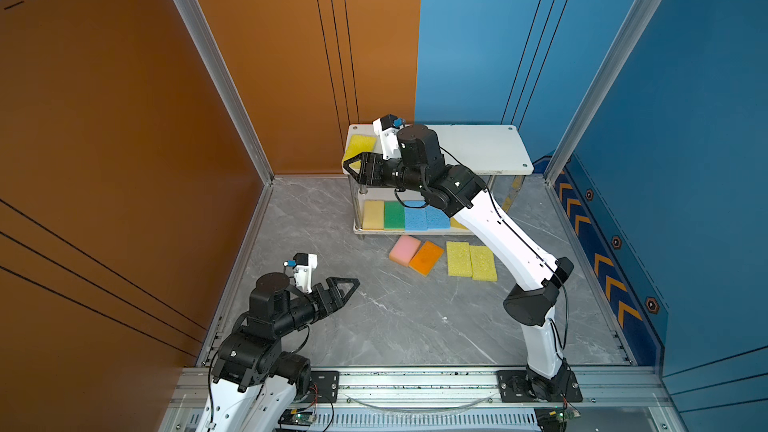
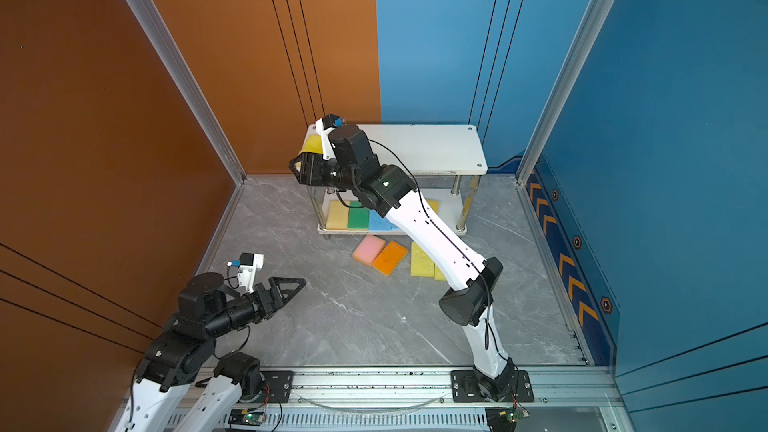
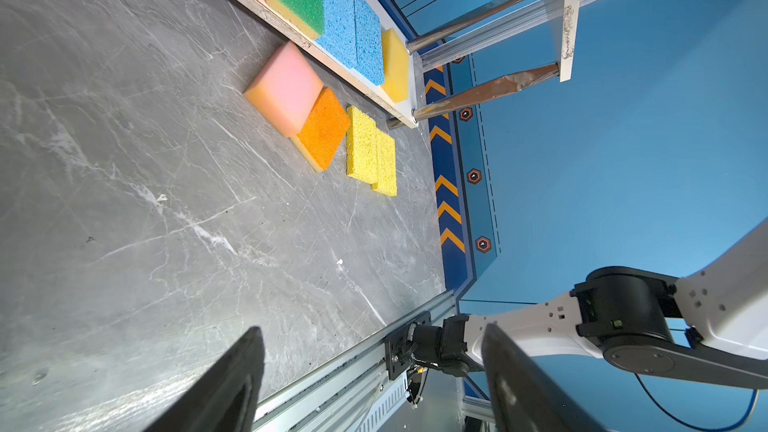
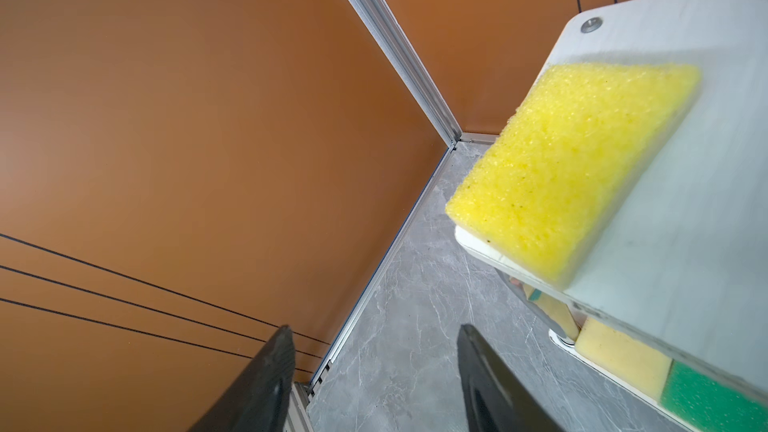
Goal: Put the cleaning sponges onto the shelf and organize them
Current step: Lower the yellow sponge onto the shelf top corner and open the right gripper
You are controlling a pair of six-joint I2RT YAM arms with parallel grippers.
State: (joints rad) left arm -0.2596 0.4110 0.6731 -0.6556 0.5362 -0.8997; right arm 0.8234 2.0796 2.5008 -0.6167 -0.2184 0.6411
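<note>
The shelf (image 1: 478,147) stands at the back, against the wall. One yellow sponge (image 1: 360,146) (image 4: 573,168) lies on the left end of its top board. My right gripper (image 1: 351,166) (image 4: 374,328) hangs open and empty just off that end, clear of the sponge. On the lower board sit a yellow (image 1: 372,214), a green (image 1: 393,214) and two blue sponges (image 1: 415,218), plus another yellow one (image 3: 395,64). Pink (image 1: 404,248), orange (image 1: 425,258) and two coarse yellow sponges (image 1: 458,258) lie on the floor in front. My left gripper (image 1: 351,284) (image 3: 374,328) is open and empty, low at front left.
The right arm (image 1: 498,238) stretches diagonally over the floor sponges and hides part of the lower board. An orange wall (image 1: 124,160) closes the left side and a blue one (image 1: 685,160) the right. A metal rail (image 1: 415,384) runs along the front edge.
</note>
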